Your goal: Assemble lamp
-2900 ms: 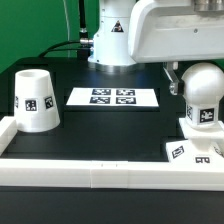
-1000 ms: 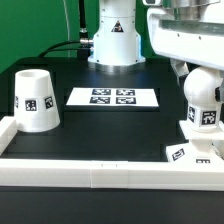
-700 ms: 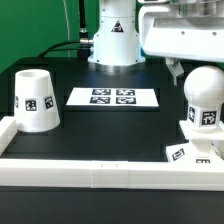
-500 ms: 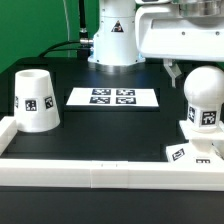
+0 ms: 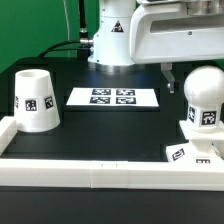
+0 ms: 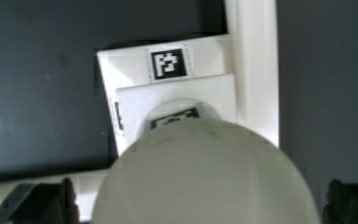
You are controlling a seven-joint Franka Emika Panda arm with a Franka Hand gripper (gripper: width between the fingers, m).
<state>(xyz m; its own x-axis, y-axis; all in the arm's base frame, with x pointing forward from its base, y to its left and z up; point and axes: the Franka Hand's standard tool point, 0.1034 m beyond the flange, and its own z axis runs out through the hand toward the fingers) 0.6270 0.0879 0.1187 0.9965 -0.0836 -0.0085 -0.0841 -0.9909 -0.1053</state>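
The white rounded bulb (image 5: 204,96) stands upright on the flat square base (image 5: 190,153) at the exterior view's right, against the front rail. My gripper (image 5: 188,72) hangs over the bulb's top with its jaws wide apart. One dark finger (image 5: 170,76) shows beside the bulb. In the wrist view the bulb (image 6: 208,165) fills the space between the two fingertips (image 6: 41,202), with a gap on each side, and the base (image 6: 158,92) lies beneath it. The tapered shade (image 5: 35,98) stands alone at the exterior view's left.
The marker board (image 5: 113,97) lies flat in the middle back of the black table. White rails (image 5: 90,170) edge the table's front and left. The robot's pedestal (image 5: 112,40) stands behind the board.
The gripper body has turned a little over the last second. The bulb, base and shade have not moved.
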